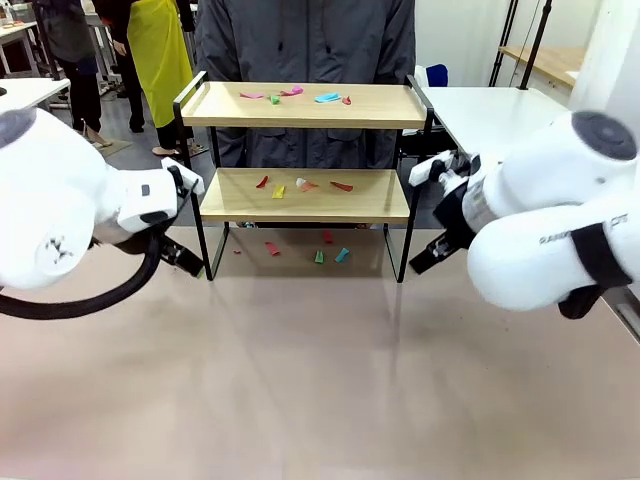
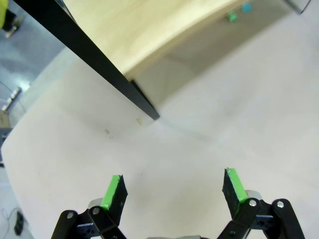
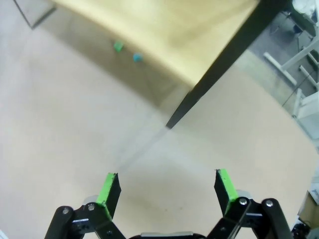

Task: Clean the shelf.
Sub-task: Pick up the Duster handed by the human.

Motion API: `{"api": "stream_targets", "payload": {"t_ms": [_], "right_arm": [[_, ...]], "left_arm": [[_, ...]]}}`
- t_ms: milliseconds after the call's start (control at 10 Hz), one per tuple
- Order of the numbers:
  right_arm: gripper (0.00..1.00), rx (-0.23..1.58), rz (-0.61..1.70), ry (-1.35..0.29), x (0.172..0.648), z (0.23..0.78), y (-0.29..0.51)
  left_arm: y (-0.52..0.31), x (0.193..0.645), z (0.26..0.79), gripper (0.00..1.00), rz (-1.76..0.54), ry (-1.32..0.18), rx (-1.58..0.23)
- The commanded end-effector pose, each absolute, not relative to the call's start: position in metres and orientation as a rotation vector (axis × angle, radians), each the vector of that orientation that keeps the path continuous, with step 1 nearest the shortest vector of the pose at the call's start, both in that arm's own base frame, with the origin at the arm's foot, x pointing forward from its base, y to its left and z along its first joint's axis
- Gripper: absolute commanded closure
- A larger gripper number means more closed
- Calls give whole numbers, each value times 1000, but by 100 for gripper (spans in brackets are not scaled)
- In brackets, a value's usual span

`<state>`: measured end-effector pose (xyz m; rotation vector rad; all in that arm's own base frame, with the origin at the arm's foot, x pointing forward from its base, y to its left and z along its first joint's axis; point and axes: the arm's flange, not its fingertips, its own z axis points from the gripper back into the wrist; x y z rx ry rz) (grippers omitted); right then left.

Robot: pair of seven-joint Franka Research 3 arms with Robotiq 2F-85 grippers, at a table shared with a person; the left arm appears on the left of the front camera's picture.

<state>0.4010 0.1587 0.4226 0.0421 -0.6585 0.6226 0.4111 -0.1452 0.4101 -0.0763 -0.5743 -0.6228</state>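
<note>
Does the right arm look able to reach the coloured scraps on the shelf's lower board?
Probably yes: the right gripper is open beside the shelf's front right leg, and nothing blocks the lower board's front toward the scraps; the top board limits headroom.

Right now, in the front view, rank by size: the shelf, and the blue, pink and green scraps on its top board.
1. Shelf
2. Blue scrap and pink scrap, too alike to rank
3. Green scrap, smallest
All the scraps sit about equally far from the camera.
</note>
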Motion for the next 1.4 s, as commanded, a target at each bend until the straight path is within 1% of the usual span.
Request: {"api": "stream_targets", "payload": {"t_ms": [0,100,200,300,500,700,800,900,1300], "right_arm": [[0,135,665,-728,401,475,118],[0,162,693,-749,401,485,101],[0,207,716,-791,402,493,70],[0,234,786,-815,412,497,41],[0,356,875,-835,439,486,-15],[0,424,913,-873,462,462,-50],[0,492,862,-883,469,455,-55],[0,356,876,-854,432,469,-46],[0,356,876,-854,432,469,-46]], "left_arm": [[-99,423,451,0,-766,-536,-215],[-80,428,463,0,-798,-552,-267],[-54,432,465,0,-896,-587,-326],[-28,444,462,0,-992,-647,-356],[14,466,438,0,-1134,-710,-516],[29,472,419,0,-1144,-833,-562],[28,475,422,0,-1101,-866,-599],[32,445,434,0,-1116,-806,-498],[32,445,434,0,-1116,-806,-498]]}}
